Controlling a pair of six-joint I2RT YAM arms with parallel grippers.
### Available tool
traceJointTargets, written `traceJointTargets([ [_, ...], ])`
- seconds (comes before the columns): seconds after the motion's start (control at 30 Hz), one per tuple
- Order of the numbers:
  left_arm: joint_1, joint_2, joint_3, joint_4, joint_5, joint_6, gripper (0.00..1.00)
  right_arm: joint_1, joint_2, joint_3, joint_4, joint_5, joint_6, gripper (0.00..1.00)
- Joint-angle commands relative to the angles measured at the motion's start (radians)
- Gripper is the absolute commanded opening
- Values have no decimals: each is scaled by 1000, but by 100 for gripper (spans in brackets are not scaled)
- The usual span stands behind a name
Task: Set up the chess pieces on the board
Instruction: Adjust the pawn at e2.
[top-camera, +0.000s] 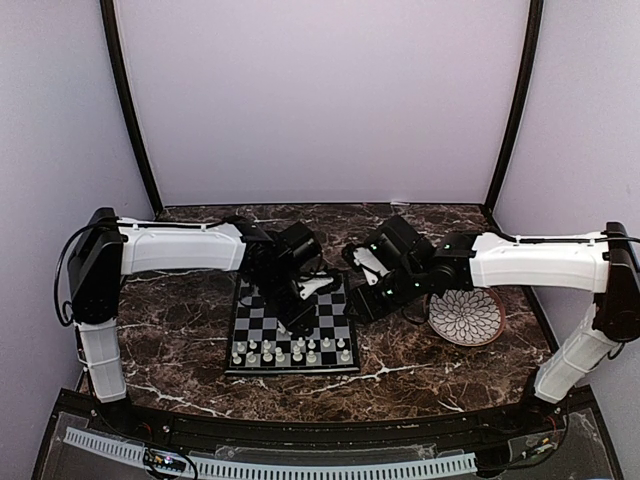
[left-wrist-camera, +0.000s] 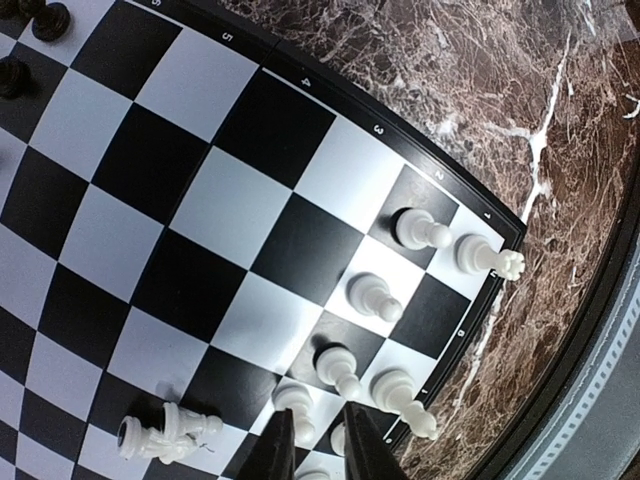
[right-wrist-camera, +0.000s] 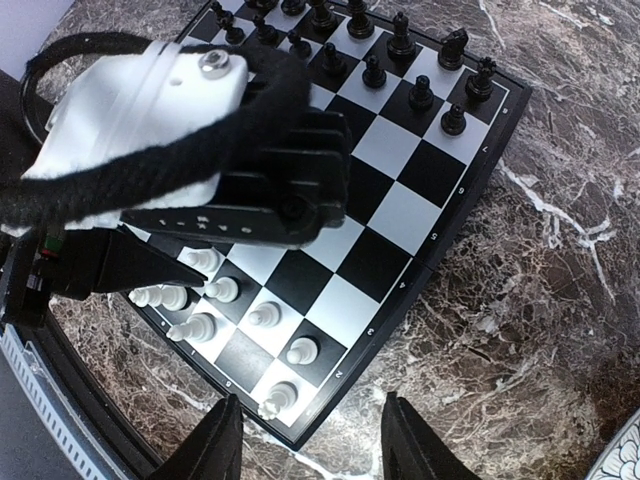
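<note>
Setup proceeding
Left fingers (left-wrist-camera: 316, 428) narrow, empty; right fingers (right-wrist-camera: 308, 420) wide. Toppled white piece (left-wrist-camera: 165, 437) lying at nine o'clock: grip low.

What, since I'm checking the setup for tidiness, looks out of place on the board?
One white piece lies toppled on its side on the board, just off the white rows. The other white pieces in view stand upright.

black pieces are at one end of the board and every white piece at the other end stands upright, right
No: one white piece lies on its side on the board, as the left wrist view shows. The rest is right.
</note>
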Motion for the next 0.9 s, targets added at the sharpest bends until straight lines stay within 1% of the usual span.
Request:
traceJointTargets([
  [0.0, 0, 4, 28, -21, -21, -50, 19, 1, 2, 18, 13, -10, 2, 49],
  [0.1, 3, 18, 37, -23, -22, -65, 13, 1, 2, 17, 15, -12, 2, 49],
  [0.23, 3, 45, 48, -40, 0, -65, 9, 1, 5, 13, 14, -16, 4, 49],
  [0.87, 3, 36, -15, -65, -8, -58, 7, 1, 0, 5, 15, -21, 11, 49],
])
